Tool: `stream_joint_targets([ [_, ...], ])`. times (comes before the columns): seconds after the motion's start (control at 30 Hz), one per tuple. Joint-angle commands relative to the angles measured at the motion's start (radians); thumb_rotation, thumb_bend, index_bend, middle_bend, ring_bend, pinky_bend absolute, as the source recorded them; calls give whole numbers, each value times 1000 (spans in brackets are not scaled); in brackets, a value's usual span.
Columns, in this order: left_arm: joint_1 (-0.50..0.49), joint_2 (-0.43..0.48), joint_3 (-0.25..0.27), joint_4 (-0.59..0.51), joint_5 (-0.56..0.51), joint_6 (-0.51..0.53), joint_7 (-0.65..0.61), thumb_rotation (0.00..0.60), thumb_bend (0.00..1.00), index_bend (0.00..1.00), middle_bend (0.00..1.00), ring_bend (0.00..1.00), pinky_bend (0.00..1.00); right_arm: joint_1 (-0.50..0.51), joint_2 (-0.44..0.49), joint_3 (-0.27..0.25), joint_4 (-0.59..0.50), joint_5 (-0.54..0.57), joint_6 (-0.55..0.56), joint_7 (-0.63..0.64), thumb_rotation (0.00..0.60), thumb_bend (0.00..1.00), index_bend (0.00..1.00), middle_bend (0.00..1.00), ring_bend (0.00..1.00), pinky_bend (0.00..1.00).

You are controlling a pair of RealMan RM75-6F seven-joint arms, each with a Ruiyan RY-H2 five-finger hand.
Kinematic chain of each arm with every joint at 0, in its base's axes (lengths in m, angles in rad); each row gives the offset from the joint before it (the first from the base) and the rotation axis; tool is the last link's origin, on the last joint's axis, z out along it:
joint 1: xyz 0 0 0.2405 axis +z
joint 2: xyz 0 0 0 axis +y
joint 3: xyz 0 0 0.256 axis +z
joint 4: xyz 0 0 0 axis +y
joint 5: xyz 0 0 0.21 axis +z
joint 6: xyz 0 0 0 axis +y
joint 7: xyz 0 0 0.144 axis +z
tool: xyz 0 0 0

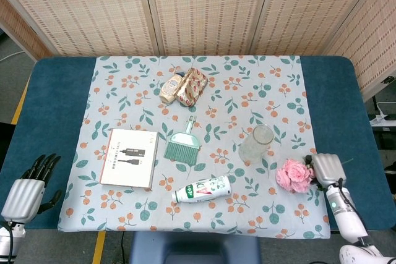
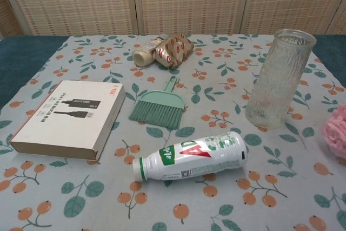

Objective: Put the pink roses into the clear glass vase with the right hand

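The pink roses (image 1: 294, 175) lie on the floral cloth near its right front corner, and their blooms also show at the right edge of the chest view (image 2: 336, 130). My right hand (image 1: 326, 170) sits over their stems just right of the blooms. Its fingers curl under it around the stems, and a green stem tip pokes out on its far side. The clear glass vase (image 1: 256, 143) (image 2: 279, 79) stands upright and empty, a short way left of and behind the roses. My left hand (image 1: 31, 185) hovers over the table's left front with fingers spread, holding nothing.
A plastic bottle (image 1: 202, 190) lies on its side at the front centre. A green hand brush (image 1: 183, 143) and a white box (image 1: 129, 159) lie to the left. A small bottle and a wrapped packet (image 1: 184, 85) sit at the back. The cloth's right edge (image 1: 315, 122) runs beside the roses.
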Motion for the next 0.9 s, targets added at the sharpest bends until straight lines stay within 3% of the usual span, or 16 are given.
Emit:
stream_joint_targets([
  [0.03, 0, 0, 0, 0, 0, 0, -1, 600, 354, 40, 61, 0, 287, -53, 74, 14, -65, -60, 108, 60, 600, 383, 852, 907, 831, 1000],
  [0.23, -1, 1, 0, -1, 1, -1, -4, 600, 353, 41, 61, 0, 287, -138, 214, 28, -211, -183, 284, 202, 600, 396, 868, 907, 831, 1000],
  [0.3, 0, 0, 0, -1, 1, -1, -3, 600, 354, 41, 61, 0, 287, -150, 278, 10, -271, -238, 272, 298, 600, 404, 871, 909, 831, 1000],
  [0.53, -1, 1, -1, -1, -2, -5, -5, 600, 355, 43, 61, 0, 287, -107, 534, -56, -397, -470, 124, 886, 600, 524, 884, 930, 852, 1000],
  [0.63, -2, 1, 0, -1, -1, -7, -6, 600, 353, 43, 60, 0, 287, -87, 573, -55, -414, -508, 116, 1015, 600, 550, 884, 931, 853, 1000],
  [0.9, -2, 1, -2, 0, -6, -8, -9, 600, 354, 43, 61, 0, 286, -58, 622, -21, -497, -534, 153, 1101, 600, 600, 884, 931, 853, 1000],
])
